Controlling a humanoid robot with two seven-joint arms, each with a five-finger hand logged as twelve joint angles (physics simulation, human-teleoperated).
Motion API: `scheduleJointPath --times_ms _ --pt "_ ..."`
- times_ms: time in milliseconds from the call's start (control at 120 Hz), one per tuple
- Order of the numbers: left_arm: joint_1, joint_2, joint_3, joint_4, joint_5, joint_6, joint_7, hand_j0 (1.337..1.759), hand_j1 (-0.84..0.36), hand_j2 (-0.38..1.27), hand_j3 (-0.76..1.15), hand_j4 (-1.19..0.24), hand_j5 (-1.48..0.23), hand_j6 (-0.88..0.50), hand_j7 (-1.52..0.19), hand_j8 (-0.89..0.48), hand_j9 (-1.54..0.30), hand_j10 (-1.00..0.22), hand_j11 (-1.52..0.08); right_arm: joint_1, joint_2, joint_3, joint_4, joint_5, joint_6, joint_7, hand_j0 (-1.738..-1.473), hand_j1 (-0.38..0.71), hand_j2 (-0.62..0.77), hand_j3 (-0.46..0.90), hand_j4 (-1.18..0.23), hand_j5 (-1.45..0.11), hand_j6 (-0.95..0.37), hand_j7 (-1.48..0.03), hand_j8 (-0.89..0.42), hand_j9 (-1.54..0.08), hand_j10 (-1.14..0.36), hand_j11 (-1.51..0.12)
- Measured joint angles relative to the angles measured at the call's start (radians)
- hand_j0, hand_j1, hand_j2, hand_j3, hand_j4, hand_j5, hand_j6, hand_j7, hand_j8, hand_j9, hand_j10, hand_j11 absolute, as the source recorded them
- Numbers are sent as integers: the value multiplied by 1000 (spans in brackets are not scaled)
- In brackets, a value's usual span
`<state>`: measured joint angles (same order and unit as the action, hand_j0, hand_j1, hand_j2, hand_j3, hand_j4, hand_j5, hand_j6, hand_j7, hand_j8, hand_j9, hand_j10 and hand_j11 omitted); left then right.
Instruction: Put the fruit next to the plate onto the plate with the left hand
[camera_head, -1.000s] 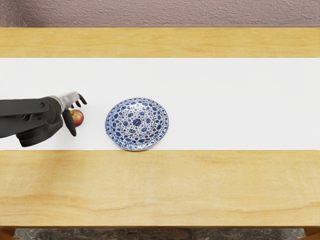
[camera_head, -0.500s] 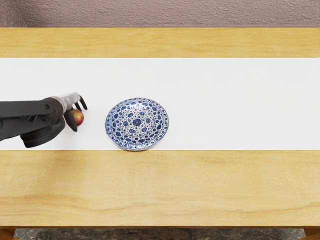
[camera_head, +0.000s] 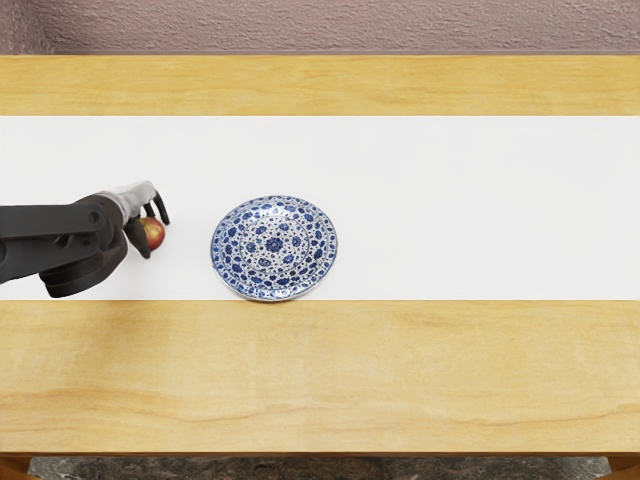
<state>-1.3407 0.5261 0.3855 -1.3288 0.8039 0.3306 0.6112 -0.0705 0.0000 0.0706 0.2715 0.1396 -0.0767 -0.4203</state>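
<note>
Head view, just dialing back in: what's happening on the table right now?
The left hand has its fingers curled around the small red fruit, which is on the white runner just left of the blue patterned plate, apart from it. The fruit is not on the plate yet. The right arm is out of view.

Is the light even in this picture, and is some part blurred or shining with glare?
Head view: the light is soft and even across the white cloth strip; no glare on the blue-and-white patterned plate, whose pattern is sharp; the small red apple in the left hand casts no clear shadow; nothing is blurred.
</note>
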Motion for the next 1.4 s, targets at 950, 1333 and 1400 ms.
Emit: scheduleJointPath --times_ms 950,1333,1400 --pt "-386 -226 148 -124 -281 -27 -1 1654 -303 509 0 -817 -1179 -425 -1150 -412 -1126 -756 -1128 0 0 0 0 0 0 0 -1658 -305 -7 0 -36 -47 -36 -47 -36 -47 -36 -47" --pt "-384 -373 187 -76 -353 15 0 1654 -406 795 0 -819 -1183 -457 -1146 -456 -1124 -806 -1128 0 0 0 0 0 0 0 -1658 -305 -7 0 -36 -47 -36 -47 -36 -47 -36 -47" --pt "-380 -374 192 -69 -356 19 0 1654 -417 800 0 -818 -1177 -459 -1140 -457 -1120 -816 -1123 0 0 0 0 0 0 0 -1658 -305 -7 0 -36 -47 -36 -47 -36 -47 -36 -47"
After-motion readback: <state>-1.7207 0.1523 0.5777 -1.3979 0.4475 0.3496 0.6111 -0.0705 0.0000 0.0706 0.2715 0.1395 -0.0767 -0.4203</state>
